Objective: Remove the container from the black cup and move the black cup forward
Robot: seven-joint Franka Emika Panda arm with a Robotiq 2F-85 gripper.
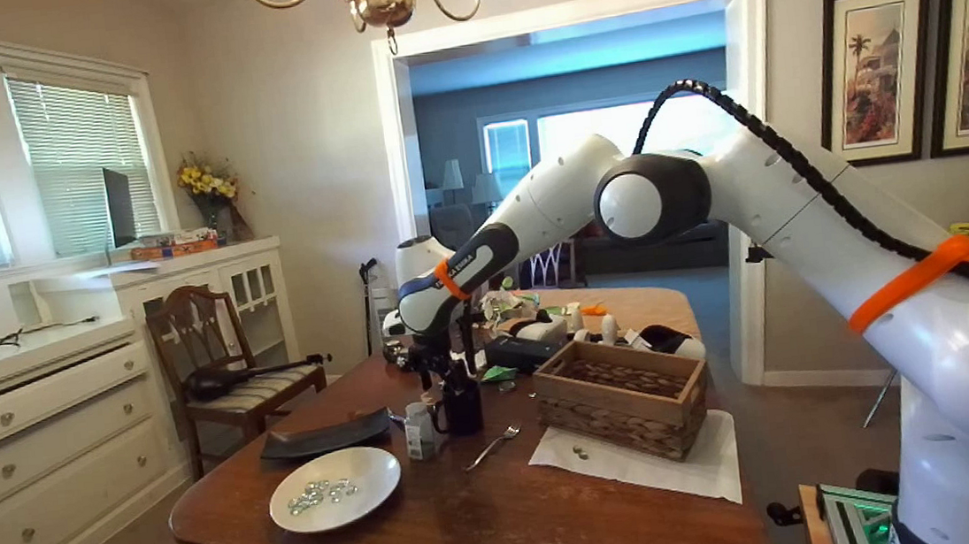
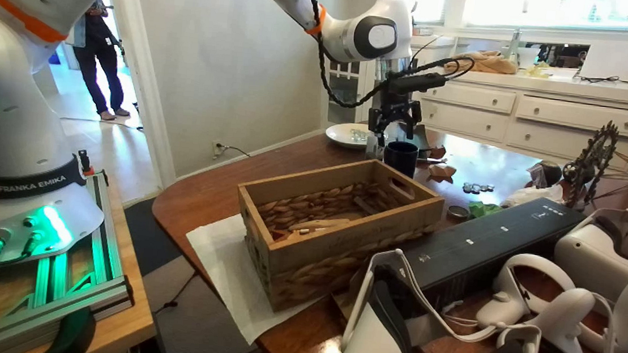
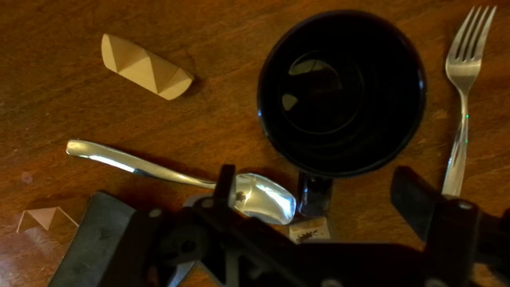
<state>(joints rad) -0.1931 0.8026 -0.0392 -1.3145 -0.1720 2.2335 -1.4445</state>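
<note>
black cup point(image 2: 400, 161) stands upright beneath the spread pincer point(image 2: 395, 134).

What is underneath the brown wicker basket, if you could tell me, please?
A white sheet sticks out from under the wicker basket in both exterior views. The basket hides how far the sheet reaches beneath and whether anything else lies there.

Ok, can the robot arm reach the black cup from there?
Probably yes: its open end effector hangs close over the black cup, with nothing covering it, though a spoon lies beside the handle.
</note>
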